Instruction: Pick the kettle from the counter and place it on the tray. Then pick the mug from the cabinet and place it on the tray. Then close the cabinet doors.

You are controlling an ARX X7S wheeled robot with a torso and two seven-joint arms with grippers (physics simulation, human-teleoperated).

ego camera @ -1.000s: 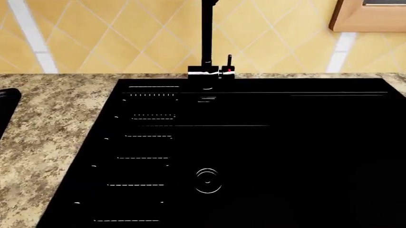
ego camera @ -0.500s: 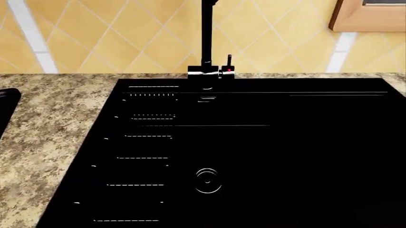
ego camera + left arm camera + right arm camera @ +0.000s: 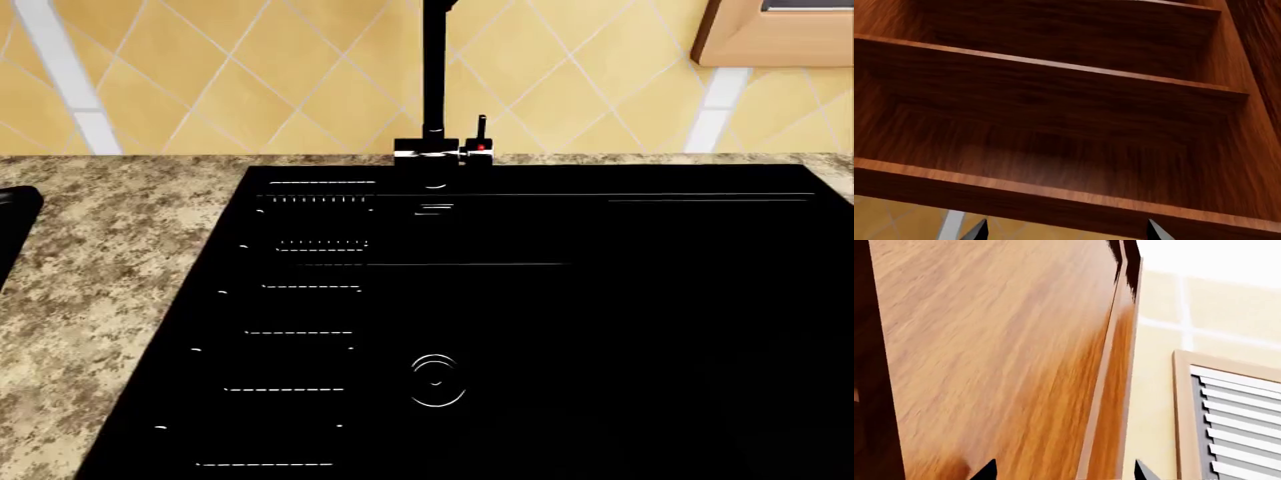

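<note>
My left gripper is open, its two dark fingertips wide apart, and it points into the open cabinet, whose dark wooden shelves show nothing on them. My right gripper is also open and sits close to a cabinet door, near the door's edge. The head view shows neither arm. The speckled counter is on the left there, and a rounded black corner of the tray sits at its left border. The kettle and the mug are out of view.
The glossy black sink with drainer grooves fills most of the head view, with a black tap behind it against the yellow tiled wall. A louvred window frame is beside the cabinet door.
</note>
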